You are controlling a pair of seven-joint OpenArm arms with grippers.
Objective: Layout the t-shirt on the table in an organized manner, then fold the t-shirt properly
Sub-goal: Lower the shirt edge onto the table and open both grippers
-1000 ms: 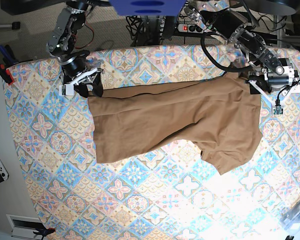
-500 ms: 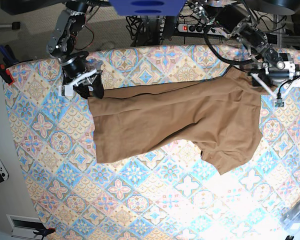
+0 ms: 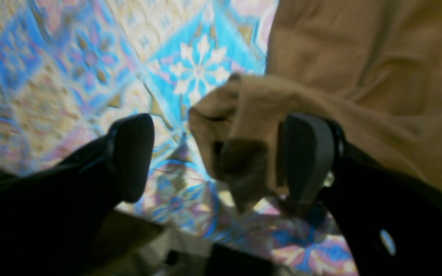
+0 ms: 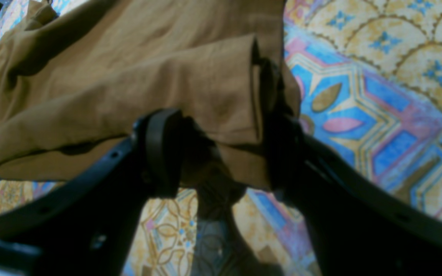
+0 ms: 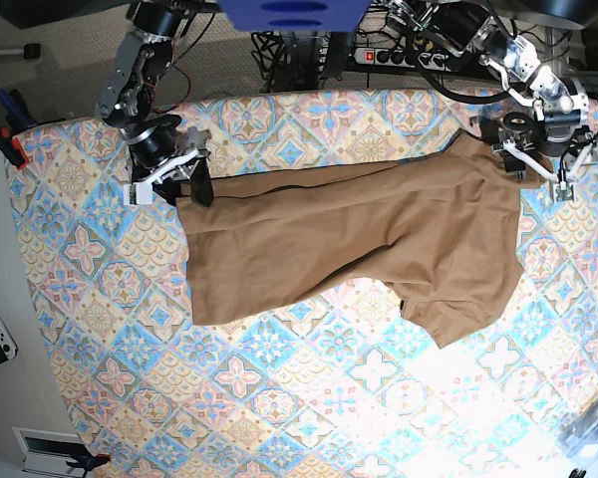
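1. The t-shirt (image 5: 349, 244) lies stretched across the table (image 5: 309, 418) — probably tensioned flat before folding.
2. Right gripper (image 4: 217, 149) has the hem corner between its jaws, not pinched.
3. Left gripper (image 3: 213, 161) — spread wide, cloth brushing one finger, unclamped.

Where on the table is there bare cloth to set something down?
Bare table runs wide below the t-shirt toward the near edge, and left of it. A narrower strip lies above it. It is crowded at the shirt's top corners, by the right hand and left hand.
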